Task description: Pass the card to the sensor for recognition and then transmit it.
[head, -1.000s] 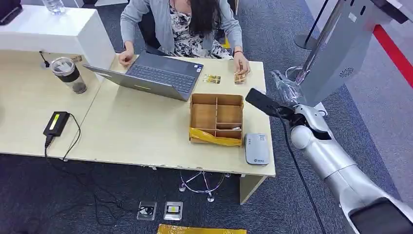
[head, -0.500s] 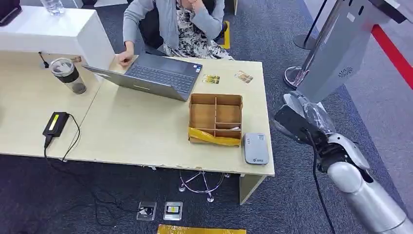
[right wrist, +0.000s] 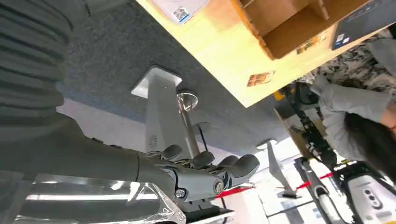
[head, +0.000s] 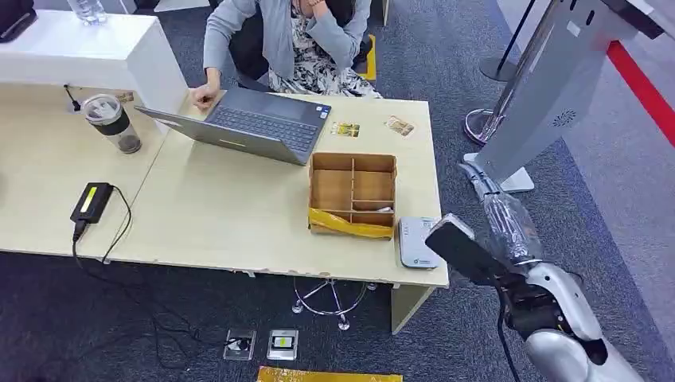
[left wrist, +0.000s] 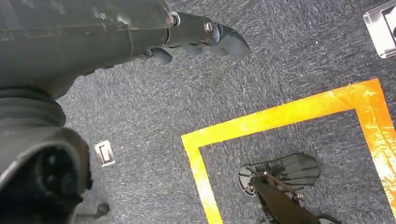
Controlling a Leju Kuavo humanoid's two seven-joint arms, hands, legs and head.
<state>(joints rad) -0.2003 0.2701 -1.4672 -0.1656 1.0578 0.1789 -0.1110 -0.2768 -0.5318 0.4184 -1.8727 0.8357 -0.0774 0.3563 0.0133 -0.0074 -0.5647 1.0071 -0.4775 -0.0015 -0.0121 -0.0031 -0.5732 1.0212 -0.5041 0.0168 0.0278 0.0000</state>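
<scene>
R hand (head: 506, 221), plastic-wrapped, off counter's (head: 231, 208) right edge, near grey sensor (head: 419, 241) at counter corner. Fingers (right wrist: 205, 173) stretched out, nothing seen in them. L hand (left wrist: 189, 33) low over carpet, fingers loosely out, holding nothing. Two cards (head: 399, 126) (head: 345, 129) flat on counter's far side, beyond cardboard box (head: 354, 193), well apart from both hands. Person (head: 286, 40) at laptop (head: 255, 119).

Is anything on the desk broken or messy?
Yes, a little. The cardboard box with dividers has a crumpled strip of yellow tape hanging loose along its front edge. Two cards lie loose and crooked on the desk near the laptop. Nothing looks spilled.
</scene>
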